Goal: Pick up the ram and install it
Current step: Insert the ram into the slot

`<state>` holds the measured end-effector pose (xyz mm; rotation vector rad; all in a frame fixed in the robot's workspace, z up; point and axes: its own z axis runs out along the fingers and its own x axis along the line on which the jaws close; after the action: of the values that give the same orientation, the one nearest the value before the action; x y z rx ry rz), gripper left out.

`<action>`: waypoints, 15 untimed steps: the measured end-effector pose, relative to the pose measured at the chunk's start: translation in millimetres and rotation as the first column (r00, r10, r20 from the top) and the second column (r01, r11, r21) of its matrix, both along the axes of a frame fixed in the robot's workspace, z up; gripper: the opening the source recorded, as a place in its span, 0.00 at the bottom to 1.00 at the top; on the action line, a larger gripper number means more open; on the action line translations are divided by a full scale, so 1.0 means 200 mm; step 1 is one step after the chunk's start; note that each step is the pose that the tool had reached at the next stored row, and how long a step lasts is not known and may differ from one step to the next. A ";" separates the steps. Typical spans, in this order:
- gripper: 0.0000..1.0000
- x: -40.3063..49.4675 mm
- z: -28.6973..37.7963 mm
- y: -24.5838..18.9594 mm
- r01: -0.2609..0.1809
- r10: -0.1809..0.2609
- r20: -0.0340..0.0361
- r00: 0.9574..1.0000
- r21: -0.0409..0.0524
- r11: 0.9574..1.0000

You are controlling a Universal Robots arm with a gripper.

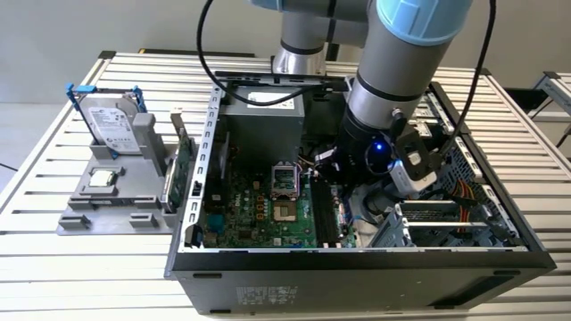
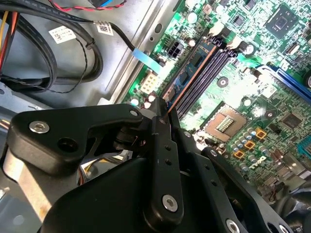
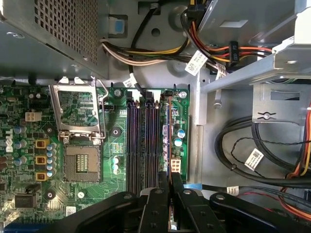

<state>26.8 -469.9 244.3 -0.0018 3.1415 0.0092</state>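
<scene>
Gripper: in the exterior view the gripper [image 1: 350, 190] is down inside the open case [image 1: 357, 257], at 3 o'clock of the CPU socket [image 1: 283, 179]; whether its fingers grip anything cannot be told from here.
Ram, second wrist view: the fingers [image 2: 163, 145] are pressed together on the ram [image 2: 187, 80], a thin blue stick seen edge-on, running out toward 1 o'clock beside the slots [image 2: 206, 73].
Ram, first wrist view: the ram [image 3: 168, 138] is held on edge above the board, at 3 o'clock of the empty dark slots [image 3: 141, 141]; the gripper [image 3: 170, 194] pinches its near end.
Progress: picking up looks done. Whether the ram is lined up with, or in, its slot cannot be told.
Around, exterior view: a hard drive [image 1: 114, 127] and a processor [image 1: 103, 178] rest on a grey tray [image 1: 85, 221] at 9 o'clock of the case.
In the way: black cables [image 2: 58, 53] lie beside the board, apart from the slots; nothing seems to block the ram.
</scene>
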 end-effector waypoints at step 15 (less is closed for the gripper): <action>0.00 -0.012 -0.053 0.000 0.000 0.000 -0.001 1.000 0.000 1.000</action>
<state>24.4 -469.9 233.8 -0.0020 3.1421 0.0090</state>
